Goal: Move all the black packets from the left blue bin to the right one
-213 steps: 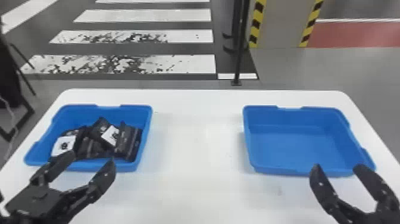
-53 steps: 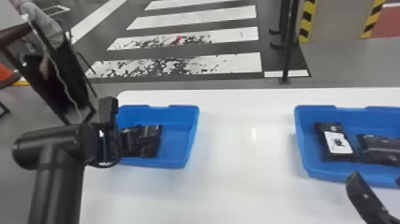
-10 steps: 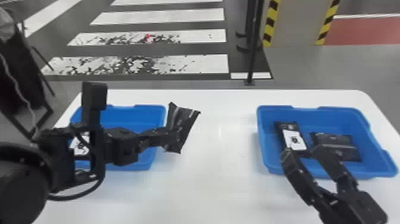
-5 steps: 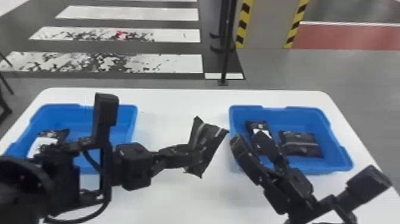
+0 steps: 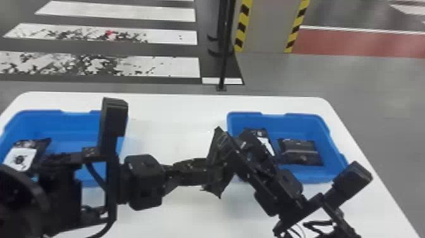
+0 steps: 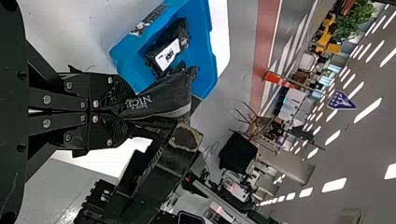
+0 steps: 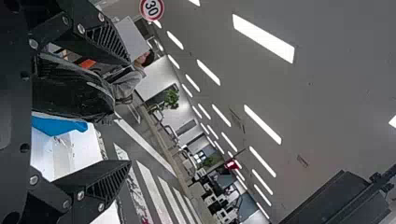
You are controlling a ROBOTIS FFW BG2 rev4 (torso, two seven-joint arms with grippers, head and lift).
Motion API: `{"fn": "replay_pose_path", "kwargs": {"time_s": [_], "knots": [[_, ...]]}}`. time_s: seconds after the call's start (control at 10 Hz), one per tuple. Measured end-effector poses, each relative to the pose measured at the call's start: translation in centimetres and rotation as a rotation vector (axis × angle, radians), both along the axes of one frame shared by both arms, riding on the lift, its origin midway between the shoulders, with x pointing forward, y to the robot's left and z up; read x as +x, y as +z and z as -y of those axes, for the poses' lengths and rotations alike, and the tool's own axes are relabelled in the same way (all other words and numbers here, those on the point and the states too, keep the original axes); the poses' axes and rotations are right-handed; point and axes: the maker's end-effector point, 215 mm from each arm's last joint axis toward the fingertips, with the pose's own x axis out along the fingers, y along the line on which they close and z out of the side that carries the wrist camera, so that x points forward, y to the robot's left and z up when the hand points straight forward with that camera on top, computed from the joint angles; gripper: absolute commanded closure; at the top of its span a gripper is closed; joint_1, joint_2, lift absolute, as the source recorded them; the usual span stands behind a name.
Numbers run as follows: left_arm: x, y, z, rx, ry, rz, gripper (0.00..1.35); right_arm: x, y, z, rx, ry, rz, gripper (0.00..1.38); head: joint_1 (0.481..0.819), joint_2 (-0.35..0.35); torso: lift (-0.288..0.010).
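Left gripper pinching a black packet mid-table, centre of the head view.
The packet's free end sits between the right gripper's spread fingers, probably offered sideways for a handover, since each arm serves one side. Frame left, the left blue bin holds a white-labelled packet; right of centre, the right blue bin holds two packets.

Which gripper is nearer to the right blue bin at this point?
Right. In the head view, the right gripper overlaps the bin's left side, open. The left gripper is farther left, above the table between the bins, shut on a black packet.
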Motion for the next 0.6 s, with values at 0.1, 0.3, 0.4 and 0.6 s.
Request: {"fn": "replay_pose_path", "kwargs": {"time_s": [0.1, 0.3, 0.4, 0.6], "knots": [[0.1, 0.1, 0.1, -0.001, -0.002, 0.003, 1.20, 0.1, -0.2, -0.1, 0.006, 0.001, -0.004, 1.15, 0.695, -0.108, -0.185], [0.1, 0.2, 0.2, -0.004, -0.002, 0.004, 1.20, 0.2, -0.2, 0.1, 0.030, -0.007, -0.003, 1.28, 0.695, -0.110, -0.185], [0.1, 0.3, 0.2, -0.006, -0.002, 0.004, 1.14, 0.2, 0.1, 0.3, 0.037, -0.019, 0.014, 1.28, 0.695, -0.115, -0.185], [-0.1, 0.2, 0.2, -0.020, 0.011, -0.009, 0.28, 0.4, 0.9, 0.7, 0.047, -0.031, 0.036, 1.28, 0.695, -0.120, -0.185]]}}
